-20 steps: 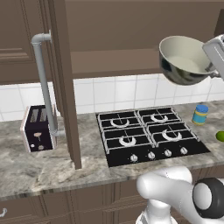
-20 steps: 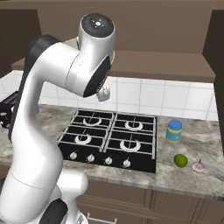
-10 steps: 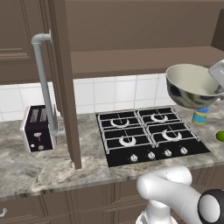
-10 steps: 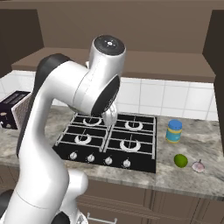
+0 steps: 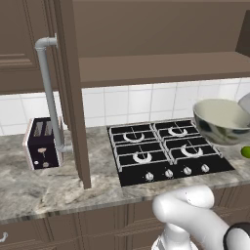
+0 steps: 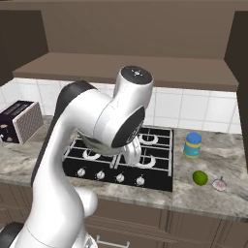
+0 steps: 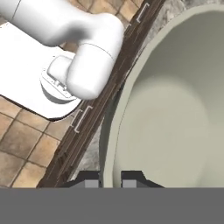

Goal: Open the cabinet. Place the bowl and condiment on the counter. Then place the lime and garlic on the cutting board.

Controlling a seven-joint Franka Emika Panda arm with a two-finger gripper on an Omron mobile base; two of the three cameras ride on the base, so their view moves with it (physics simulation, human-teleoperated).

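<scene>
Hand view showed the claw (image 7: 109, 178) pinching the bowl (image 7: 170, 109) by its rim, carried above the stove (image 5: 166, 149). Such a thin rim hold could slip, dropping the bowl.

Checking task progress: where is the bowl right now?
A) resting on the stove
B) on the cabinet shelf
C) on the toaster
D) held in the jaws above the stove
D: the bowl hangs in the air over the stove, and the hand view shows its rim between the gripper jaws.
</scene>
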